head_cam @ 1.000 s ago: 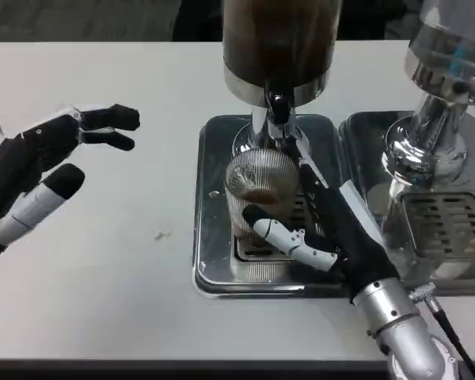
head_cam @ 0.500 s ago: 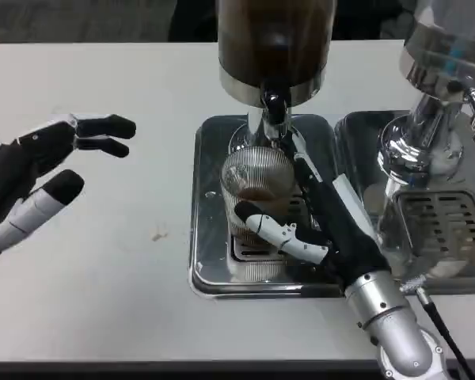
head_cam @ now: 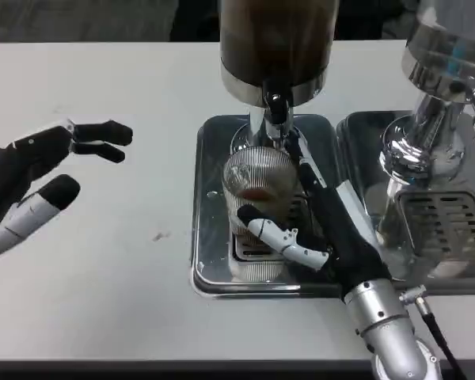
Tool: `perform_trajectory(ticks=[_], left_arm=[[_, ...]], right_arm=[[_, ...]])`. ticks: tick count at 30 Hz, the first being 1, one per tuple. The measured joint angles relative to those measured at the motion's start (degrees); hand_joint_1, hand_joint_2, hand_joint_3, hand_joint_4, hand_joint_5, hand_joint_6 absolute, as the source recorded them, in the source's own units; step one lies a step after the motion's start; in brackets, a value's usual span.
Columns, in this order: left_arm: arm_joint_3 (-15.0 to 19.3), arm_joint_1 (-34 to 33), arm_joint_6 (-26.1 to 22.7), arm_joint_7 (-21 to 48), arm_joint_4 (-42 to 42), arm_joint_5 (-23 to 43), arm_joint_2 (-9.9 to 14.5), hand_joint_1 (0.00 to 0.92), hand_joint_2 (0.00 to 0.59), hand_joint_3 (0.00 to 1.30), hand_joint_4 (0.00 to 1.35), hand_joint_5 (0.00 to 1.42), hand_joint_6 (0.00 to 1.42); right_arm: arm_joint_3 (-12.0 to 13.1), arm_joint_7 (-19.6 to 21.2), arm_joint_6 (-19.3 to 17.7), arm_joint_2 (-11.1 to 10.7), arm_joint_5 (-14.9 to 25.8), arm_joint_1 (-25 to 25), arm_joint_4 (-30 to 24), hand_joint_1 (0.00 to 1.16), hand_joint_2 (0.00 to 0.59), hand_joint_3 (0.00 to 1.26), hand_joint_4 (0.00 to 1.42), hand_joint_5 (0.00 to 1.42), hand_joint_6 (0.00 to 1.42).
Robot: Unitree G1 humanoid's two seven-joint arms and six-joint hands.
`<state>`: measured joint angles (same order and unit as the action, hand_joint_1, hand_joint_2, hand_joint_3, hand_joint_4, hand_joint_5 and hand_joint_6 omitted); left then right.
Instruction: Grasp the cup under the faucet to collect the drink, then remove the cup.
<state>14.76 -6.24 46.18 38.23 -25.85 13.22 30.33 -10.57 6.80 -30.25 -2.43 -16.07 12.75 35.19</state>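
A ribbed clear cup (head_cam: 257, 186) is seen standing upright on the steel drip tray (head_cam: 214, 269), directly below the faucet (head_cam: 275, 111) of the dark drink dispenser (head_cam: 277, 39) at the 12 o'clock side of the bench (head_cam: 142, 79). A little brownish liquid is visible inside the cup. The cup is not yet gripped by the open right hand (head_cam: 324, 229), which is placed at the cup's 4 o'clock side: the thumb is held across the cup's front at about 6 o'clock, and the other fingers (head_cam: 305, 170) are laid along its 3 o'clock flank, reaching up toward the faucet. The hand's dark palm is set apart from the cup's side, and the silver forearm (head_cam: 384, 324) is extended away toward 5 o'clock.

The left hand (head_cam: 32, 178) is held at the 9 o'clock side of the bench, well apart from the tray and cup. Its fingers are spread and nothing is held in them; the black fingertips are pointed toward 3 o'clock. The hand is not touching the bench surface.

A second steel tray (head_cam: 451, 229) with a slotted grate is placed just beside the first at 3 o'clock, and a shiny metal dispenser base (head_cam: 427, 134) is seen standing over it.
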Motion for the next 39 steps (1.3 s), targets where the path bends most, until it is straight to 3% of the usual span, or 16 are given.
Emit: perform_trajectory(ticks=[18,27,39], left_arm=[[-0.1,-0.2,-0.7,0.0,-0.8,0.0,0.6,0.049,0.095,0.41,0.36,0.41,0.24],[-0.1,-0.2,-1.1,0.0,-0.8,0.0,0.7,0.050,0.095,0.42,0.38,0.43,0.26],[-0.1,0.1,-1.2,0.1,-0.7,0.0,1.1,0.050,0.095,0.42,0.39,0.44,0.26]], right_arm=[[-0.3,-0.9,-1.1,0.0,0.4,-0.1,0.6,0.61,0.207,0.00,0.00,0.00,0.00],[-0.8,-0.9,0.6,0.0,-0.2,0.7,0.9,0.65,0.204,0.00,0.00,0.00,0.00],[-1.1,1.6,1.6,1.7,-0.4,1.6,3.1,0.65,0.206,0.00,0.00,0.00,0.00]])
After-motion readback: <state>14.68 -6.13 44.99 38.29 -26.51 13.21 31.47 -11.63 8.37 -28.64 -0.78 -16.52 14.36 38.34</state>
